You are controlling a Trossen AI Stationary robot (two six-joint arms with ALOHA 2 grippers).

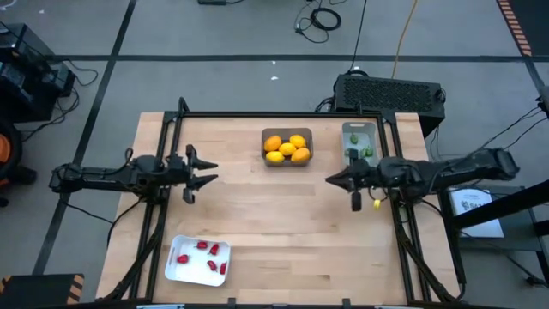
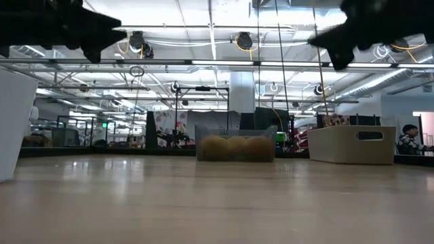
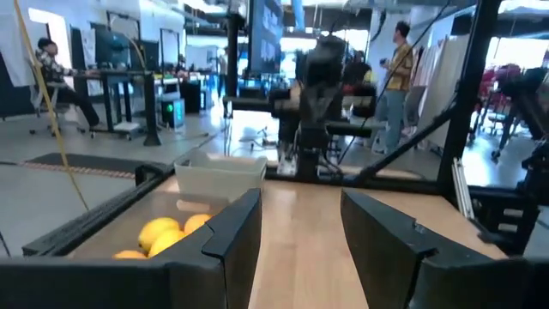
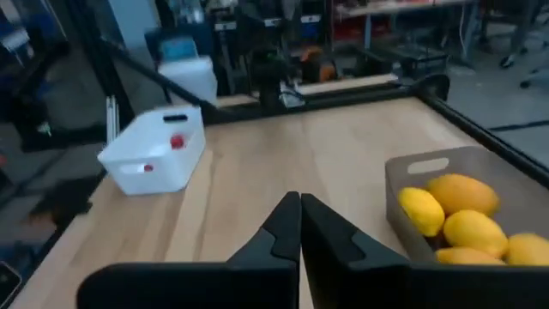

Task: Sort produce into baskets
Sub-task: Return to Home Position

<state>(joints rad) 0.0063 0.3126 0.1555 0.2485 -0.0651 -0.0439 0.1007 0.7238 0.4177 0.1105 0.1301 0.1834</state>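
Note:
Several yellow and orange fruits (image 1: pixel 287 149) lie in the dark grey square bin (image 1: pixel 307 136) at the table's far middle. Tiny green pieces (image 1: pixel 354 139) lie in the pale grey narrow bin (image 1: pixel 345 131) to its right. Tiny red pieces (image 1: pixel 204 247) lie in the white tray (image 1: pixel 182 268) near the front left. My left gripper (image 1: pixel 208 170) is open and empty above the table's left side. My right gripper (image 1: pixel 329 180) is shut and empty above the right side, near the narrow bin.
A black frame (image 1: pixel 257 114) runs along the table's far edge and sides. A small yellow item (image 1: pixel 376 203) shows under my right arm. Bare wood (image 1: pixel 274 215) lies between the grippers. People stand in the room beyond.

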